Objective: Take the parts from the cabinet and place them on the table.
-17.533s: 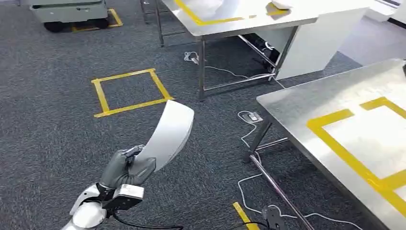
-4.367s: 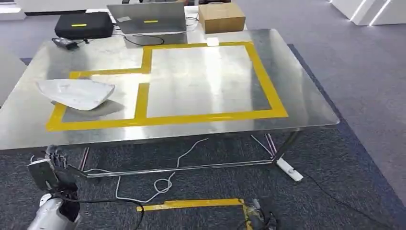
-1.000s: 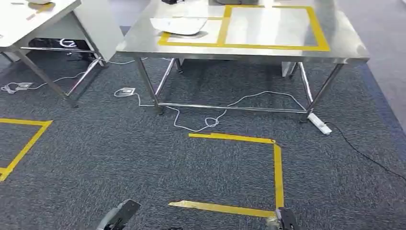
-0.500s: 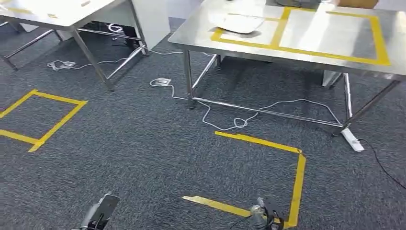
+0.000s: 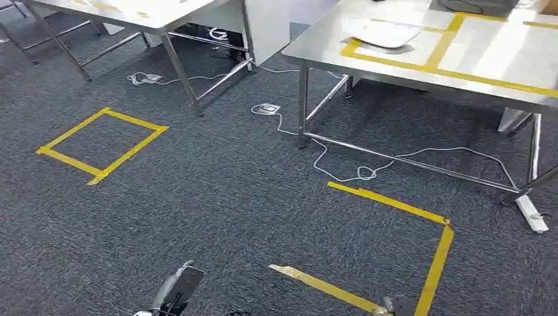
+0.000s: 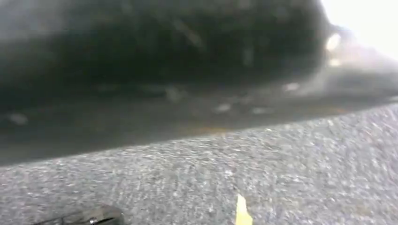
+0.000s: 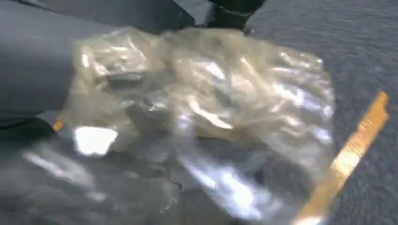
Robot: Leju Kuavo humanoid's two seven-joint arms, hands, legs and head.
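A white curved part [image 5: 383, 31] lies on the steel table [image 5: 487, 62], inside the smaller yellow-taped box at the far right. My left arm's end [image 5: 176, 289] pokes in at the bottom edge, hanging low over the carpet; how its fingers lie is not visible. The left wrist view is a dark blur over grey carpet [image 6: 281, 178]. In the right wrist view clear, crumpled plastic sits right in front of the camera, covering my right hand's fingers. A bit of the right hand [image 5: 388, 307] shows at the bottom edge.
A second table [image 5: 151, 12] with steel legs stands at the far left. White cables [image 5: 342, 168] and a power strip [image 5: 532, 214] lie on the carpet by the table legs. Yellow tape marks a square [image 5: 102, 143] on the left and a corner [image 5: 421, 224] in front.
The whole view has swung: the steel table with the white part has slid from top centre to the top right. Both arms stay hanging low.
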